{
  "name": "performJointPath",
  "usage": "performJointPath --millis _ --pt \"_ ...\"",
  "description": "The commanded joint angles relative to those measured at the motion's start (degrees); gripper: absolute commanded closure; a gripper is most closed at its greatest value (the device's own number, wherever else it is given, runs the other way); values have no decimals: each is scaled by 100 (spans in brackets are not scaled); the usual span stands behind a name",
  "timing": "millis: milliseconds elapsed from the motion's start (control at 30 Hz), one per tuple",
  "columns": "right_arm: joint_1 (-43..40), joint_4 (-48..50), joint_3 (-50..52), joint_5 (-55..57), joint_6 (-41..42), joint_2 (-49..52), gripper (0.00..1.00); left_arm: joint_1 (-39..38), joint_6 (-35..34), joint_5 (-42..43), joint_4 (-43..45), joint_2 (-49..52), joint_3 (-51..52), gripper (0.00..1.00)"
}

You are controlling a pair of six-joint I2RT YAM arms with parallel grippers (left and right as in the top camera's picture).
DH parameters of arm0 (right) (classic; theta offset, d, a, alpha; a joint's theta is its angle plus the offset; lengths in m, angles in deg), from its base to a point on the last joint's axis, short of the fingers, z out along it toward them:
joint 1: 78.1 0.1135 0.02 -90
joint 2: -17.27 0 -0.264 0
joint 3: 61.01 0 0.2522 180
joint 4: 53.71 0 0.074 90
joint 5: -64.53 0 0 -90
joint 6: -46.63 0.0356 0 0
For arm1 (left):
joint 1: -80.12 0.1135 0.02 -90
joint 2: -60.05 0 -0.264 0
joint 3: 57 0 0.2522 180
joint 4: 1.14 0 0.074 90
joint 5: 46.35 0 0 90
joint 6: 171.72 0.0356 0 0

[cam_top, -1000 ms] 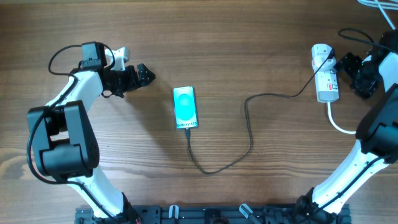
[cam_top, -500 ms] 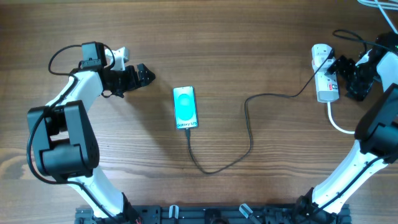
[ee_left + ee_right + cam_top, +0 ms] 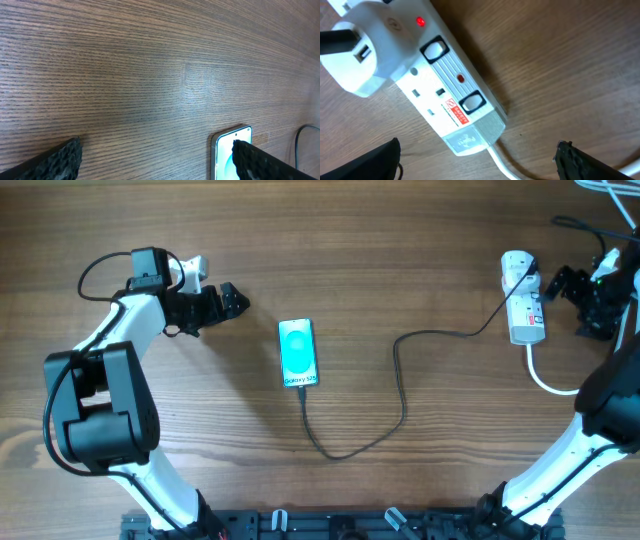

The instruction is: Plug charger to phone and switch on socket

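Note:
The phone (image 3: 298,352) lies flat at the table's middle, turquoise screen up; its top corner (image 3: 227,150) shows in the left wrist view. The charger's black cable (image 3: 400,380) meets the phone's lower edge, loops right and runs up to a white adapter (image 3: 365,50) beside the socket's lit red light, plugged into the socket (image 3: 522,308). The socket (image 3: 445,85) has two rocker switches and a small red lamp. My right gripper (image 3: 568,306) is open just right of the socket, apart from it. My left gripper (image 3: 232,305) is open left of the phone, holding nothing.
The socket's thick white cord (image 3: 545,380) curves off to the right, under the right forearm. White cables (image 3: 575,225) lie at the far right corner. Bare wooden table (image 3: 420,260) lies between phone and socket.
My right gripper reached in against the socket's right side half a second ago and has since drawn back to the right. Left arm, phone and cable have not moved.

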Motion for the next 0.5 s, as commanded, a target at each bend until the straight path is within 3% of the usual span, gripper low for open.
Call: performJointPath --millis 0,267,467 --pt "31 442 -61 -199 -160 -105 0 7 50 -55 0 -101 -17 0" --pt "31 2728 -61 -199 -162 -105 0 7 50 -55 0 -101 -17 0" --pt "31 2865 -61 -199 -162 -105 0 7 48 -55 0 -101 -17 0"
